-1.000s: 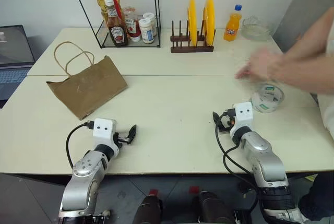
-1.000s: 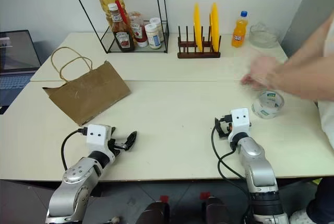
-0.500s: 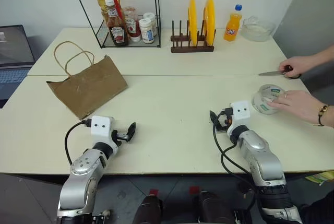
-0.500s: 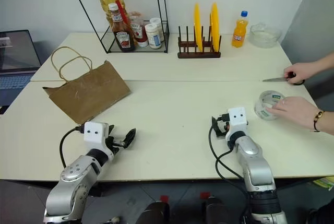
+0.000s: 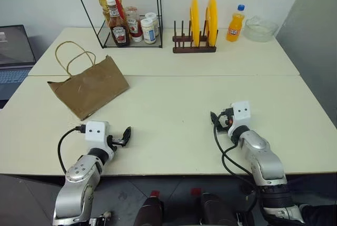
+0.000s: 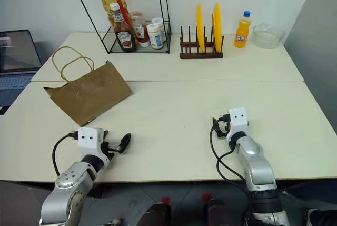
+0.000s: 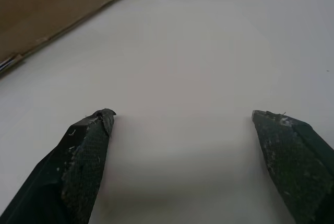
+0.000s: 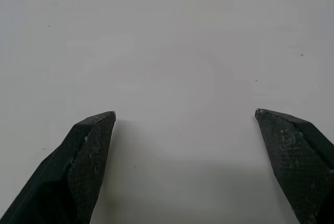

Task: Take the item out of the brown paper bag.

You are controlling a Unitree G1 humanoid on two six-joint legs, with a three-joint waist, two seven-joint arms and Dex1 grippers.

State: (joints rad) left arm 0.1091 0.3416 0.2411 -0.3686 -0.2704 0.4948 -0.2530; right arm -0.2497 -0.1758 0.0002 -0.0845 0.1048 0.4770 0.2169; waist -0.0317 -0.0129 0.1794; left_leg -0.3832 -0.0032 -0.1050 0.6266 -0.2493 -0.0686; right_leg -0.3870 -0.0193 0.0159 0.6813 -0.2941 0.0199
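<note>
The brown paper bag lies on its side on the desk, on my left, handles looped toward the back — flat-ish, creased, mouth not facing me. The item isn't visible; I judge it's inside the bag, can't confirm from here.

What changed: a person's arms were over the right side of the desk a second ago, then two hands at a tape roll and what looked like scissors half a second ago — now the hands, the tape roll and the scissors are all gone. So the reset looks finished and the task is mine to start; nothing done yet.

My left hand sits low over the desk, just in front of the bag, fingers spread wide apart, nothing in them; the left wrist view shows the bag's edge near. My right hand is well apart from the bag, out on bare desk, fingers also wide apart and empty.

Rack with ketchup bottles, plate rack, orange soda bottle at the back — untouched, not relevant.

Next, I'd guess: left hand pins or lifts the bag, right comes across for the mouth.
</note>
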